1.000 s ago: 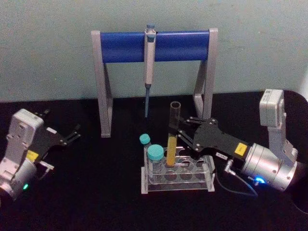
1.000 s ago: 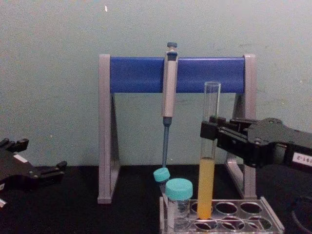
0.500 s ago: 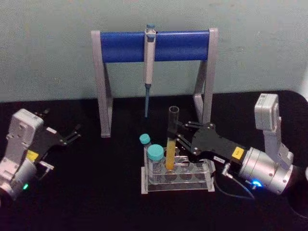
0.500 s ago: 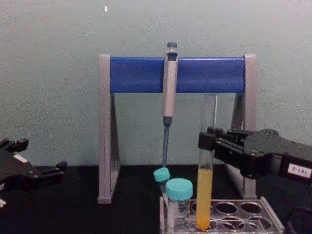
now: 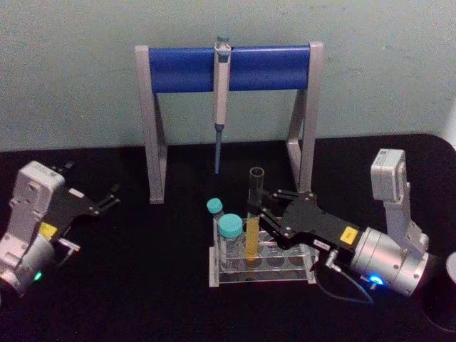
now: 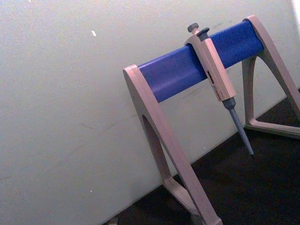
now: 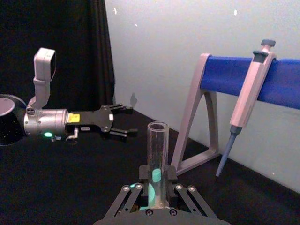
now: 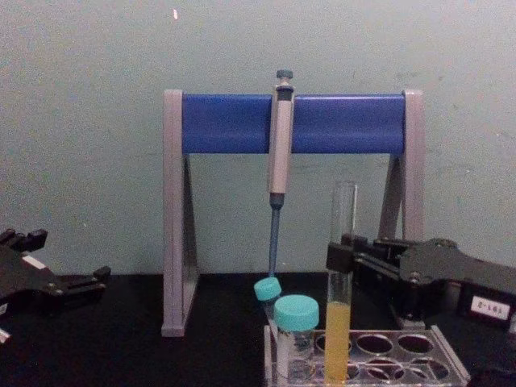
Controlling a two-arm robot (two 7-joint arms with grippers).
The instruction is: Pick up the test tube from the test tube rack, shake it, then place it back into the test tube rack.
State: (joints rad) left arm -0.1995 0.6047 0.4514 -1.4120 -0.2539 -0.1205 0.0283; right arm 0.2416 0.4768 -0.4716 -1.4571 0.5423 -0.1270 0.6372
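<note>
Right gripper (image 5: 260, 208) pinched test tube (image 5: 253, 239) above liquid line; tube upright, base down in hole of test tube rack (image 5: 303, 276), beside teal-capped vial (image 5: 230, 229). Left gripper (image 5: 109, 198) parked far left, fingers spread.

Rack at the table's front, stand behind it, one arm on each side.

The rack (image 5: 285, 274) sits on the table (image 5: 157, 285) right of centre, in front of the stand (image 5: 153, 128). The stand is near the wall, with a pipette (image 5: 221, 92) hanging from its crossbar. At the rack's left end stands a vial (image 5: 229, 235) with a second vial (image 5: 215, 208) behind it. The tube (image 5: 254, 187) stands upright in a hole just right of them. The right gripper (image 5: 261, 206) reaches in from the right, clamped on the tube above the rack. The left gripper (image 5: 92, 182) lies well apart at the table's left.
</note>
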